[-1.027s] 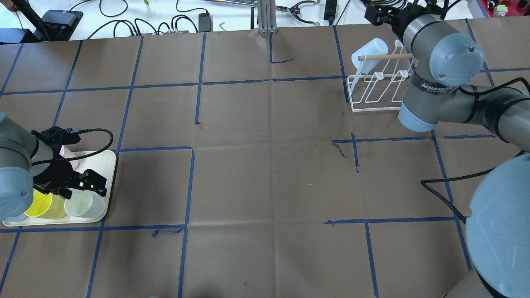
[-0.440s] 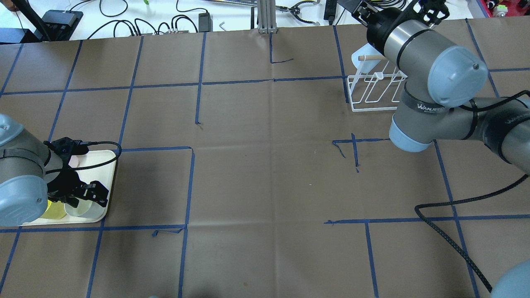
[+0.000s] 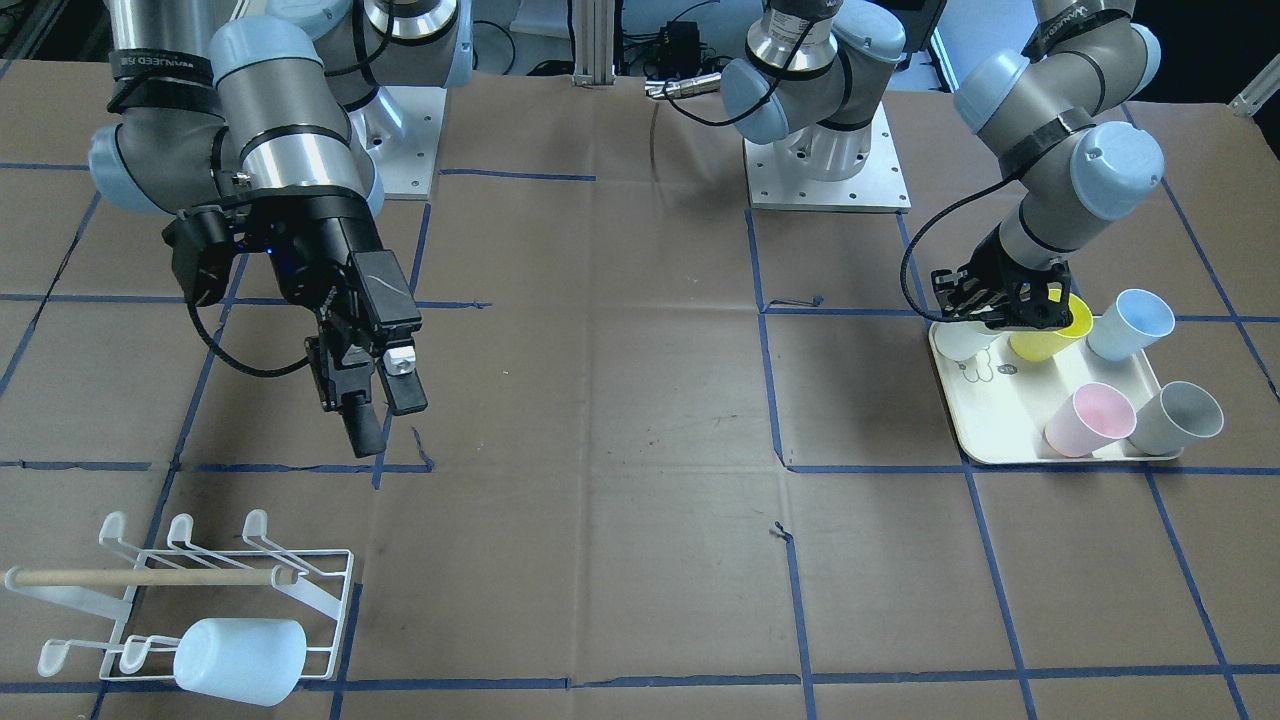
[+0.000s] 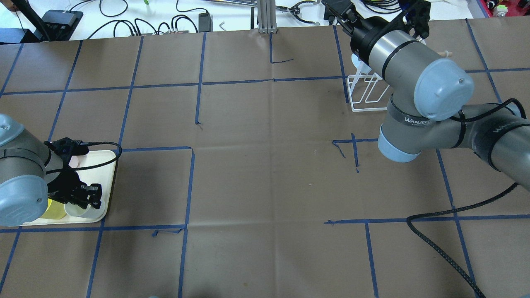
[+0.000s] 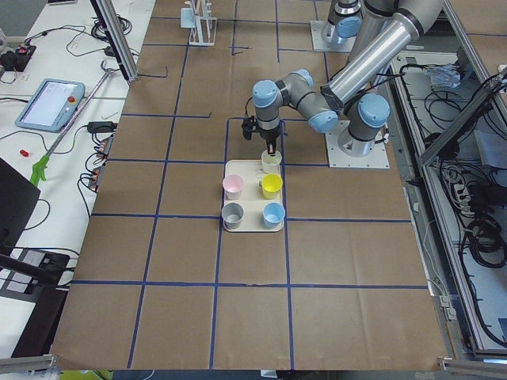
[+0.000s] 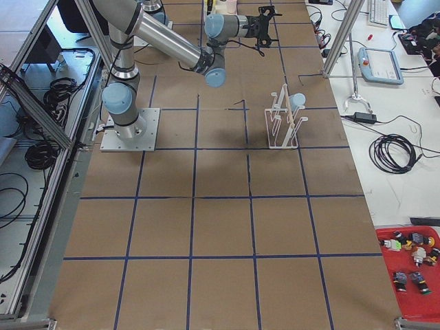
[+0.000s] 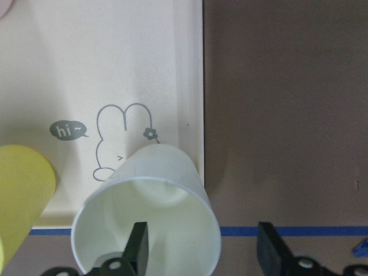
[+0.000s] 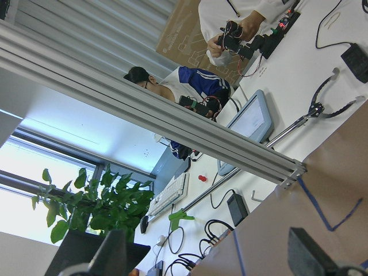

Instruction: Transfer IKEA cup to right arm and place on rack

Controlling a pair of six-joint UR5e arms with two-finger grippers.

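The brown-papered surface [image 3: 620, 560] carries everything. The right arm [image 3: 270, 140] hangs near the white rack [image 3: 150, 577], its tool [image 3: 389, 424] spread and empty. Well apart, on the cream tray [image 3: 1000, 430], the white cup [image 7: 167, 167] stands in a corner. The left tool [image 7: 202, 241] straddles the cup's rim, partly open, with one finger inside and one outside.

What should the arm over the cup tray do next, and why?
Probably shut the left gripper on the wall of the white cup. In its wrist view one finger is inside the cup, the other outside with a gap, so nothing is gripped yet. The right gripper is open and empty.
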